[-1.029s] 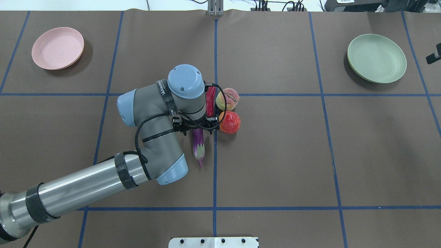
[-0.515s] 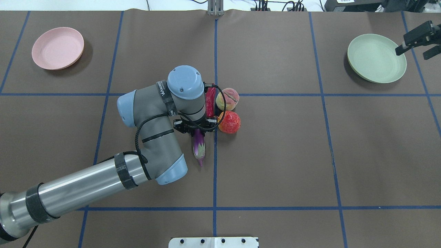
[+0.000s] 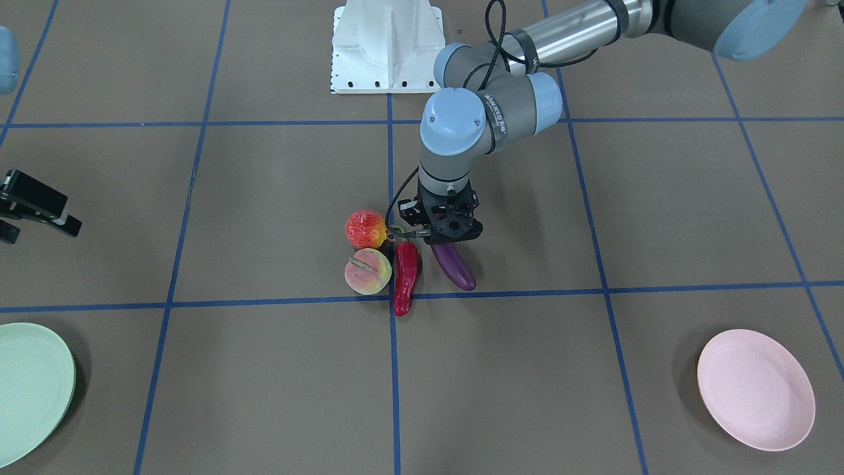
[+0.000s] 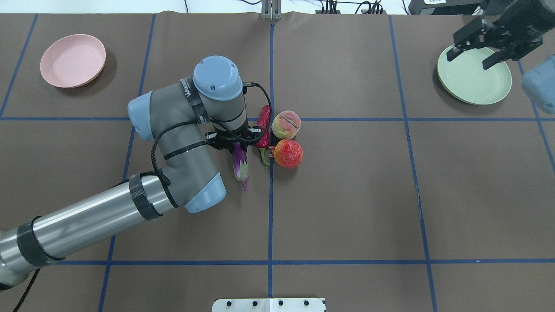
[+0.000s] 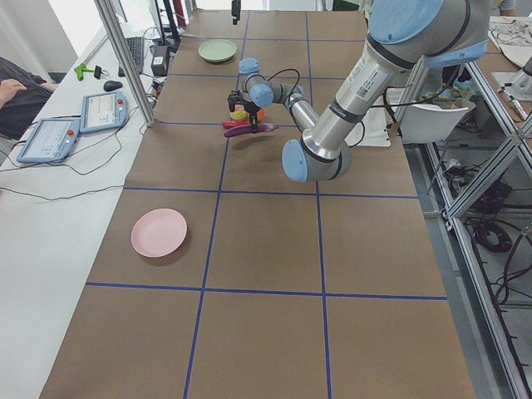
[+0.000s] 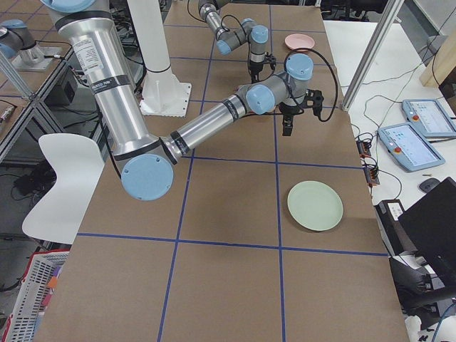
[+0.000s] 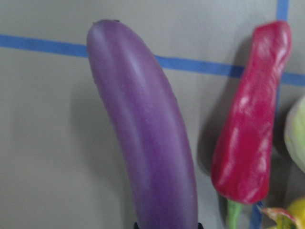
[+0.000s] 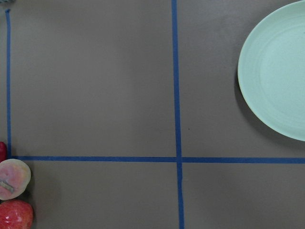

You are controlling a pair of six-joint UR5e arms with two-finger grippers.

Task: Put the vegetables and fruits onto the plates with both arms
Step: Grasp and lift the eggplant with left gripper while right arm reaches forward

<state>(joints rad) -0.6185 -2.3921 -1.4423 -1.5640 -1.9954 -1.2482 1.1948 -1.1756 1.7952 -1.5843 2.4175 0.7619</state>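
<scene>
My left gripper (image 4: 236, 146) is shut on the purple eggplant (image 4: 239, 167) and holds it just left of the pile; it also shows in the front view (image 3: 455, 267) and the left wrist view (image 7: 147, 133). The red chili pepper (image 4: 263, 128) lies beside it on the table. The peach (image 4: 286, 125) and the red-and-yellow fruit (image 4: 288, 153) sit to the chili's right, touching each other. My right gripper (image 4: 470, 58) is open and empty, above the mint green plate (image 4: 472, 86). The pink plate (image 4: 73, 60) is empty at the far left.
The white base block (image 4: 269, 304) stands at the near edge. Blue tape lines (image 4: 270, 216) divide the brown table cover. Cables and equipment (image 4: 347, 8) line the far edge. The right wrist view shows the green plate (image 8: 276, 71) and the peach (image 8: 13, 179).
My left gripper has moved left and away from the robot with the eggplant in it. My right arm has come in from the right, over the green plate.
</scene>
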